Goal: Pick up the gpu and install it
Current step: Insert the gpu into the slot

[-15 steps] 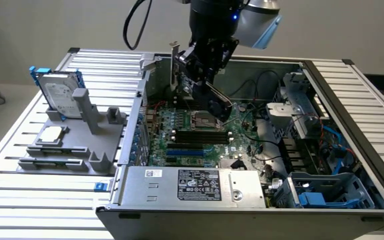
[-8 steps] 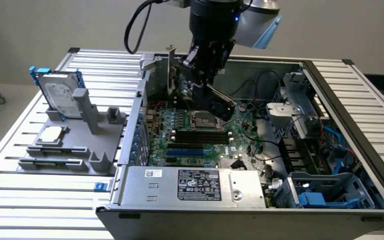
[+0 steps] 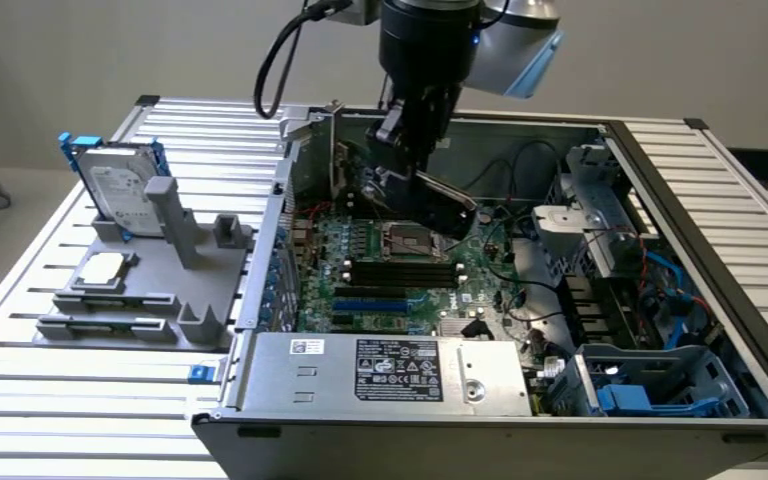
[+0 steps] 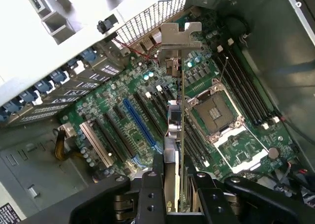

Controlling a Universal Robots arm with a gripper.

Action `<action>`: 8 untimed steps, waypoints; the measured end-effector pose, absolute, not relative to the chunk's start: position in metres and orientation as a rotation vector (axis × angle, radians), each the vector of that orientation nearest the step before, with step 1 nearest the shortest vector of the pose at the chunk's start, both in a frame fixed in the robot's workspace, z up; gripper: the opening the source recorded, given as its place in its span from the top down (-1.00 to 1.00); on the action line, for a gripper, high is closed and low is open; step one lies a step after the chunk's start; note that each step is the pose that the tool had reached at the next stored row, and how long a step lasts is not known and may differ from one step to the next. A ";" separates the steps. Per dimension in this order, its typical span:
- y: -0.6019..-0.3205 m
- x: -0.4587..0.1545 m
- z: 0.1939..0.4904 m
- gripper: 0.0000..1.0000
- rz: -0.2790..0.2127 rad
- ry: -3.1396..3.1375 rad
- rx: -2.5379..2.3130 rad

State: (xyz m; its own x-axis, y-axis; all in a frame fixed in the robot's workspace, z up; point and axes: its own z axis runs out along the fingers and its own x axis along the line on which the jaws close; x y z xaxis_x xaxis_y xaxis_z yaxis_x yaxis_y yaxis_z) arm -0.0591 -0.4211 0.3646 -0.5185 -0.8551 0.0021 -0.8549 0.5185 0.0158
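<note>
The gpu hangs edge-on between my gripper's fingers, its silver end bracket at the far end. My gripper is shut on the card's edge. In the exterior view the gripper holds the gpu upright above the back of the open computer case, over the green motherboard. The card sits above the expansion slots, near the long blue slot and beside the empty processor socket. It does not touch the board.
A grey fixture on the exterior view's left holds a hard drive in a blue frame and a square processor chip. The power supply fills the case front. Drive cages and cables crowd the right.
</note>
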 end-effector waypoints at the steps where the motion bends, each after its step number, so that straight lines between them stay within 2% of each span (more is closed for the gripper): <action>1: -0.421 -0.059 0.364 0.47 -0.019 -2.716 1.563; 8: -0.421 -0.059 0.361 0.47 -0.011 -2.616 1.737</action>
State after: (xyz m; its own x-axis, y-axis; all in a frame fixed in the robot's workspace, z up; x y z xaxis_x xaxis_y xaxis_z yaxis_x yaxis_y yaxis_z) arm -0.0591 -0.4211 0.3609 -0.3880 -0.9217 -0.0026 -0.9217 0.3879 0.0069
